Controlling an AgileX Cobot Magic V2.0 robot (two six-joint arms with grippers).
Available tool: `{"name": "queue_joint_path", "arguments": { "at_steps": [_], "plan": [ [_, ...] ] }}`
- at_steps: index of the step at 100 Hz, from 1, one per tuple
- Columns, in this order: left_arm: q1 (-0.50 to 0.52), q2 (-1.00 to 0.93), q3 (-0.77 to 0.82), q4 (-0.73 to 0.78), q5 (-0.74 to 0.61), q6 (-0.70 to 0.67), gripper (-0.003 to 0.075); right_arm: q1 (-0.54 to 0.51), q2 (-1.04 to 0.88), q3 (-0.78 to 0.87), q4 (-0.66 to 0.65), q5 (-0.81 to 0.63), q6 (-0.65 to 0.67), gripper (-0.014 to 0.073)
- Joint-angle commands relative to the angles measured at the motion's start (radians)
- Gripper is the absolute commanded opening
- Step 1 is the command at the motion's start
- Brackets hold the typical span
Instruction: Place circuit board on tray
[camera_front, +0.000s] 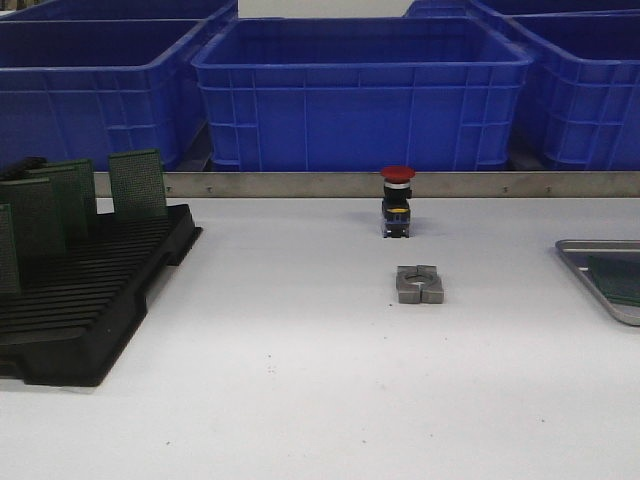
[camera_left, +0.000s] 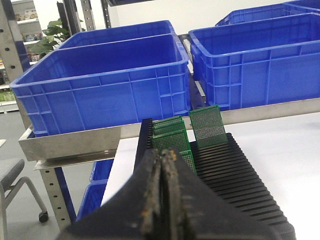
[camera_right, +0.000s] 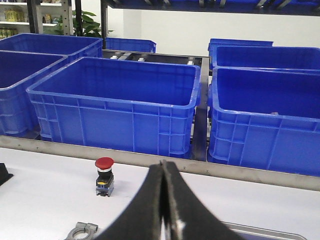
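Racked boards stand at the desk's (camera_front: 300, 400) far left: a black slotted rack (camera_front: 90, 300) holds several green circuit boards (camera_front: 137, 183) upright in its slots, grouped toward its rear end, with the front slots bare. From the rack rightward the white surface runs open as far as the middle, where a red-capped push button (camera_front: 397, 200) stands upright near the back edge and a small grey metal clamp piece (camera_front: 419, 284) lies in front of it, apart from it. More bare surface follows to the right edge, where the tray (camera_front: 590, 262), silver-grey with a raised rim and a rounded corner, is cut off by the frame; a green circuit board (camera_front: 615, 278) lies flat inside it. A metal rail (camera_front: 300, 184) borders the back of the desk, and big blue crates (camera_front: 360, 95) sit in a row behind it. In the left wrist view the left end effector (camera_left: 165, 165) has its fingers pressed together with nothing between them, pointing toward the rack's boards. In the right wrist view the right end effector (camera_right: 164, 172) is likewise closed and empty, with the push button off to one side and the tray's rim just visible beyond the fingers. Neither arm appears in the front view.
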Motion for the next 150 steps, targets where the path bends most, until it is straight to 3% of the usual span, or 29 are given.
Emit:
{"name": "queue_joint_path", "arguments": {
  "at_steps": [1,50,59,68,88,104,114,150],
  "plan": [
    [0.003,-0.031,-0.003,-0.005,-0.083,-0.011,-0.0018,0.000,0.007,-0.027,0.006,-0.043,-0.004,-0.0069],
    [0.003,-0.031,-0.003,-0.005,-0.083,-0.011,-0.0018,0.000,0.007,-0.027,0.005,-0.043,-0.004,-0.0069],
    [0.003,-0.031,-0.003,-0.005,-0.083,-0.011,-0.0018,0.000,0.007,-0.027,-0.062,-0.037,0.027,-0.0069],
    [0.003,-0.031,-0.003,-0.005,-0.083,-0.011,-0.0018,0.000,-0.004,-0.027,-0.241,-0.022,0.185,-0.0069],
    [0.003,-0.031,-0.003,-0.005,-0.083,-0.011,-0.0018,0.000,-0.061,-0.027,-0.766,-0.013,0.739,-0.0069],
    [0.003,-0.031,-0.003,-0.005,-0.083,-0.011,-0.0018,0.000,-0.094,-0.008,-1.031,-0.030,1.030,-0.0069],
    [0.003,-0.031,-0.003,-0.005,-0.083,-0.011,-0.0018,0.000,-0.114,0.025,-1.081,-0.048,1.089,-0.0069],
    [0.003,-0.031,-0.003,-0.005,-0.083,-0.011,-0.0018,0.000,-0.247,0.191,-1.085,-0.203,1.090,-0.0069]
  ]
}}
